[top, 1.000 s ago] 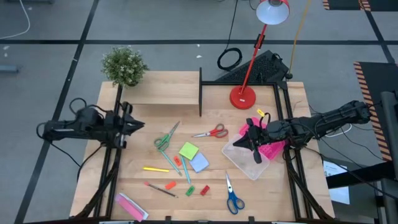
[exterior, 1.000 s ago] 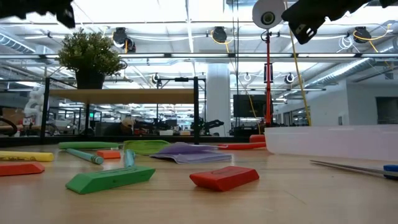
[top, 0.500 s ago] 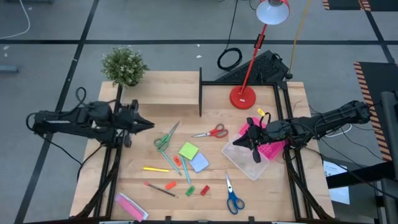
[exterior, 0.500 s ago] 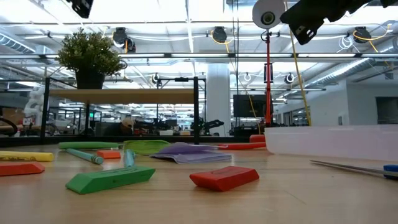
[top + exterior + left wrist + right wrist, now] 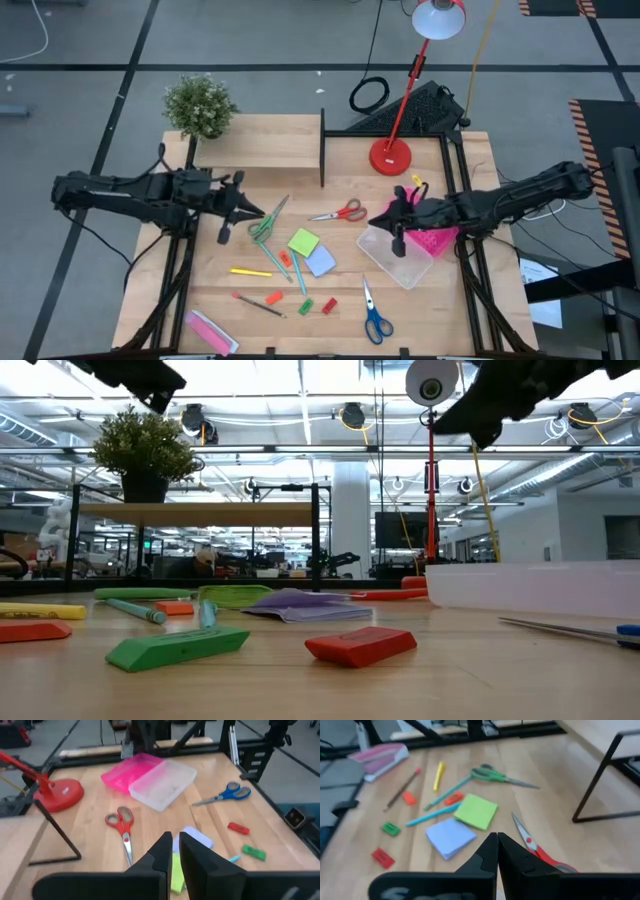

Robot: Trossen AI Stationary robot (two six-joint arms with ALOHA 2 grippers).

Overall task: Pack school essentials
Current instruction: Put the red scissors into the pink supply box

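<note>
The school essentials lie loose in the table's middle: green scissors (image 5: 265, 222), red scissors (image 5: 340, 212), blue scissors (image 5: 374, 318), a green pad (image 5: 303, 242), a pale-blue pad (image 5: 320, 262), a yellow pen (image 5: 250, 271), a teal pen (image 5: 298, 272), and small red (image 5: 329, 305) and green (image 5: 306, 306) blocks. My left gripper (image 5: 245, 208) hovers shut just left of the green scissors, high above the table (image 5: 150, 385). My right gripper (image 5: 385, 222) hovers shut between the red scissors and a clear box (image 5: 395, 258). Both touch nothing.
A pink perforated lid (image 5: 432, 238) lies against the clear box's right side. A flat pink-and-white packet (image 5: 210, 332) lies at the near left. A red lamp base (image 5: 390, 155), a wooden shelf (image 5: 262, 150) with a black frame and a potted plant (image 5: 200, 105) stand along the far edge.
My left gripper has travelled from the table's left edge toward the right, out over the table to the green scissors. My right gripper has shifted a little toward the table's left, off the clear box toward the red scissors. Nothing on the table has moved.
</note>
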